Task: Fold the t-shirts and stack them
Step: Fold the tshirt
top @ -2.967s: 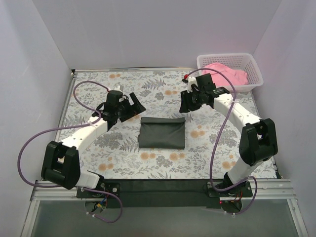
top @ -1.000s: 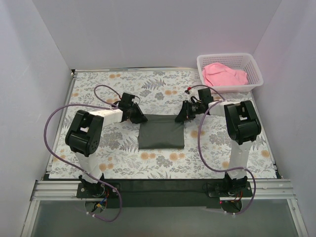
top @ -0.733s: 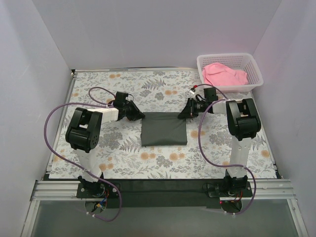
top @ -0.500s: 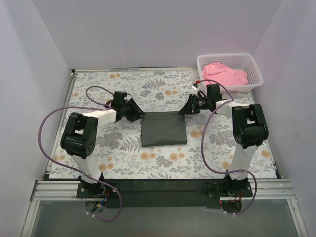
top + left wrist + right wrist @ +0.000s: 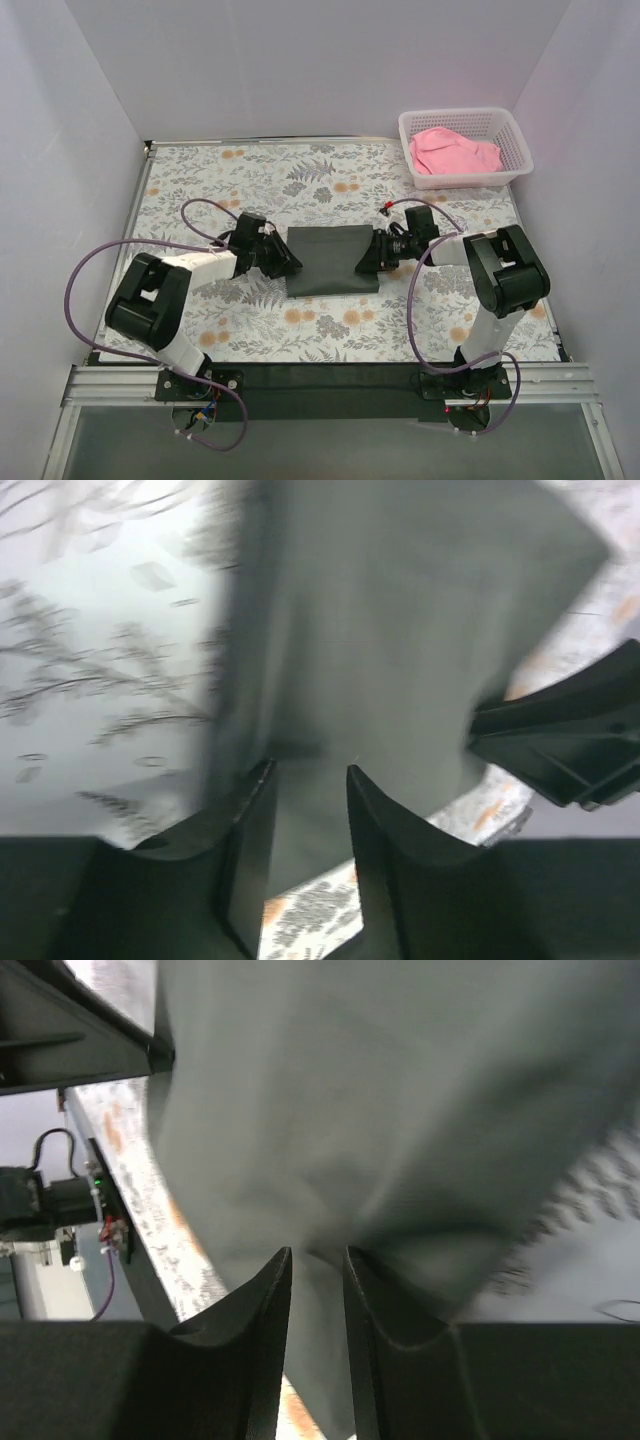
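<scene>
Floral counter [image 5: 200,180] bears the basket [image 5: 462,113] with the pink shirt [image 5: 455,152] and, at centre, the folded grey shirt [image 5: 330,258], whose side edges my left end effector [image 5: 310,770] and right end effector [image 5: 317,1252] straddle, likely to square it; gripping or released, I cannot tell.

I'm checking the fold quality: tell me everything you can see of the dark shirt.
The dark shirt is plain charcoal grey-green soft cloth, folded into a flat, neat rectangle with no sleeves or collar showing. It lies near the middle of the floral table, between the arms. The left gripper is at its left edge and the right gripper at its right edge, jaws slightly apart. Whether they pinch the cloth is unclear.
</scene>
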Controlling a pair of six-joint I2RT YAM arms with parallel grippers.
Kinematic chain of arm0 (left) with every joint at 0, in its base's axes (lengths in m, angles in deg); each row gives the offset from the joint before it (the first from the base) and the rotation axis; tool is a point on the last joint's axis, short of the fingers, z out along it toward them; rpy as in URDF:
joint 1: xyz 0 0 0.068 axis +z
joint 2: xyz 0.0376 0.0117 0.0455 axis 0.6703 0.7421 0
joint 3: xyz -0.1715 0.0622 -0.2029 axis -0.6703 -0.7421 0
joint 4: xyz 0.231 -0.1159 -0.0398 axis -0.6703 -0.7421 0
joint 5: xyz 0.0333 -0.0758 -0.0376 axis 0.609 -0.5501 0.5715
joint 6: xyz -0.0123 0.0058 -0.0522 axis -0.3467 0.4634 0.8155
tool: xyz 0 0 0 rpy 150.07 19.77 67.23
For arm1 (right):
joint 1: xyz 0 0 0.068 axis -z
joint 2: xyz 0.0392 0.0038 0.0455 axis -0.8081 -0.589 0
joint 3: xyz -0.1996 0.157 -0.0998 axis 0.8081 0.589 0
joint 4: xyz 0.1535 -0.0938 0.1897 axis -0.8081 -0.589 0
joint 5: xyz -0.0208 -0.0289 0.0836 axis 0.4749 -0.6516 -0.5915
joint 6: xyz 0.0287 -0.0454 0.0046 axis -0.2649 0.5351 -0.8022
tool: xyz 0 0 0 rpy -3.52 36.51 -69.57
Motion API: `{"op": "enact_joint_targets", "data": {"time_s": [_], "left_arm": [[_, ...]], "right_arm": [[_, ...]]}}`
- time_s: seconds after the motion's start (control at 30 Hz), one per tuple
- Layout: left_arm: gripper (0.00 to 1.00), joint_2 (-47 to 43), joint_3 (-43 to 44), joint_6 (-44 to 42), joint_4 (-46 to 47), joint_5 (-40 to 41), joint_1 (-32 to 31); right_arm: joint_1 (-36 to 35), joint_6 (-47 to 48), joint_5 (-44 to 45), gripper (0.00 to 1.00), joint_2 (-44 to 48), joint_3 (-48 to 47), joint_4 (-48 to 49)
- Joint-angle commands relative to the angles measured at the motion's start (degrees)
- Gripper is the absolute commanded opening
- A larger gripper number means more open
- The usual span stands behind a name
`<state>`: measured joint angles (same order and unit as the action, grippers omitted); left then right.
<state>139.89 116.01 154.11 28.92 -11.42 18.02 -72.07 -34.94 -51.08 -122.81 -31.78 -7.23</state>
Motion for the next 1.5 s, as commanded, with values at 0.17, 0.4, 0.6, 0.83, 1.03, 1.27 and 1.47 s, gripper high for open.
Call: {"op": "enact_joint_targets", "data": {"time_s": [0.17, 0.4, 0.6, 0.83, 1.03, 1.27, 1.47], "left_arm": [[0.29, -0.1, -1.6, -0.1, -0.2, 1.2, 1.0], [0.39, -6.8, 1.8, -4.2, -7.6, 0.0, -2.1], [0.36, -4.4, 0.6, -3.0, -9.9, -4.0, -3.3], [0.23, 0.6, -0.8, -2.1, -10.2, 0.2, -3.0], [0.22, -1.4, -1.9, -1.7, -11.3, 0.9, -1.9], [0.44, -7.7, 2.7, -4.6, -16.9, 5.9, -1.6], [0.58, -9.6, 6.6, -7.4, -18.5, 6.9, 1.7]], "right_arm": [[2.7, -0.8, 0.2, 0.29, -0.1, 2.2, 5.5], [-0.9, -4.5, -5.6, 0.30, 9.4, 5.9, 5.5], [-3.6, -3.4, -4.0, 0.29, 8.9, 10.6, 5.6], [-0.6, -0.2, -0.7, 0.25, 4.4, 13.1, 7.2], [2.5, -0.8, -3.1, 0.24, 6.9, 14.3, 7.2], [2.7, -2.2, -3.3, 0.26, 12.3, 4.7, 3.3], [3.2, -2.5, 1.2, 0.26, 2.2, -9.3, 3.1]]}}
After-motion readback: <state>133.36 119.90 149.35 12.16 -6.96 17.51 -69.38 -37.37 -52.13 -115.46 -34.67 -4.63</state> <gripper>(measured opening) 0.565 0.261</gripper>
